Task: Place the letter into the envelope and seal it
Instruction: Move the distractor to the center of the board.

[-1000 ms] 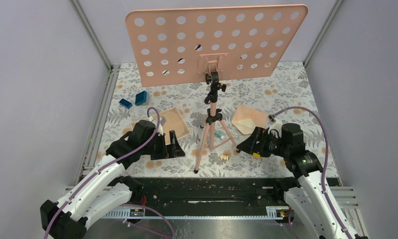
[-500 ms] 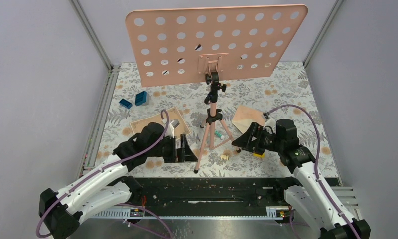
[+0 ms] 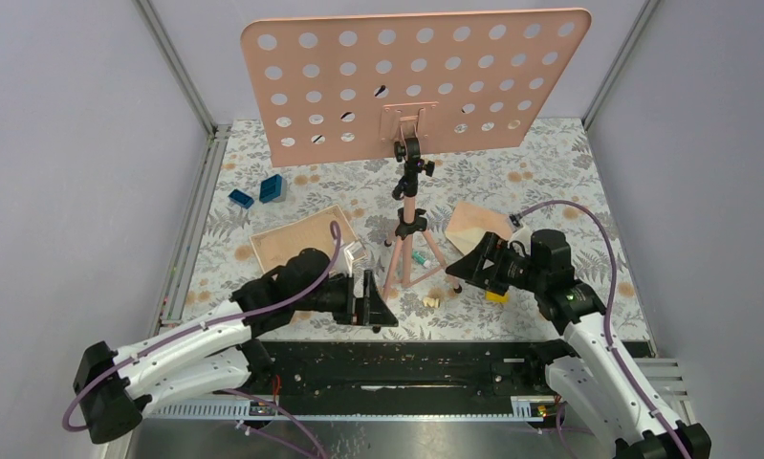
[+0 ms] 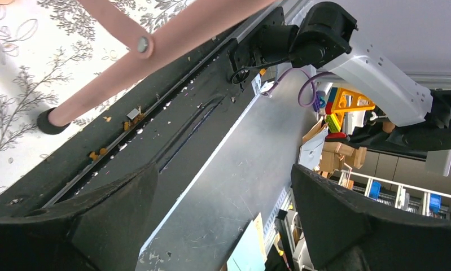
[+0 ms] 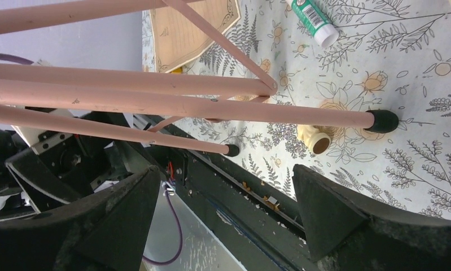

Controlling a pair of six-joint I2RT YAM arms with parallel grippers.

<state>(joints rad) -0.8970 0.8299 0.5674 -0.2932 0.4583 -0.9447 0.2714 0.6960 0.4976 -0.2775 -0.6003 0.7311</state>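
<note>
The letter, a speckled tan sheet with a cream border, lies flat left of the stand's legs; the right wrist view shows it beyond the legs. The peach envelope lies right of the tripod, its near part hidden behind my right arm. My left gripper is open and empty near the table's front edge, right of the letter and pointing past the edge. My right gripper is open and empty, just in front of the envelope and facing the tripod legs.
A pink tripod carrying a large perforated pink plate stands mid-table between the arms. A green glue stick and a small cream piece lie by its legs. Two blue blocks sit at the back left.
My left arm has swung right and toward the front edge, coming off the letter and uncovering it. The right gripper has shifted slightly left toward the tripod. Both stay open.
</note>
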